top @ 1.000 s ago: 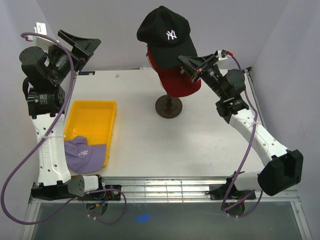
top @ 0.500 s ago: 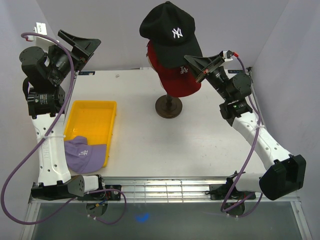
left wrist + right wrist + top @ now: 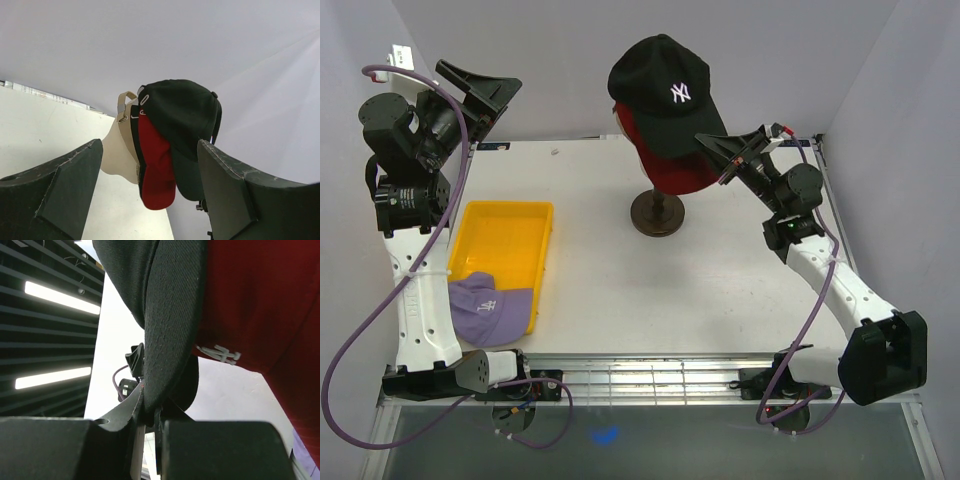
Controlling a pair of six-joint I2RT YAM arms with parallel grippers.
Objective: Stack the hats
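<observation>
A black NY cap [image 3: 665,95] hangs tilted over the red LA cap [image 3: 675,165], which sits on the cream mannequin head [image 3: 120,152] together with other caps under it. My right gripper [image 3: 718,150] is shut on the black cap's brim [image 3: 167,335], just right of the head. In the left wrist view the black cap [image 3: 182,117] covers the red cap [image 3: 156,170] from above. A lavender cap [image 3: 490,308] lies at the near end of the yellow tray [image 3: 510,235]. My left gripper [image 3: 485,92] is raised at the far left, open and holding nothing.
The mannequin head stands on a dark round stand [image 3: 657,212] at the middle back of the white table. Grey walls close in on the left, back and right. A metal rail runs along the near edge.
My right gripper has carried the black NY cap a little to the right and down over the red cap. The left arm has not moved.
</observation>
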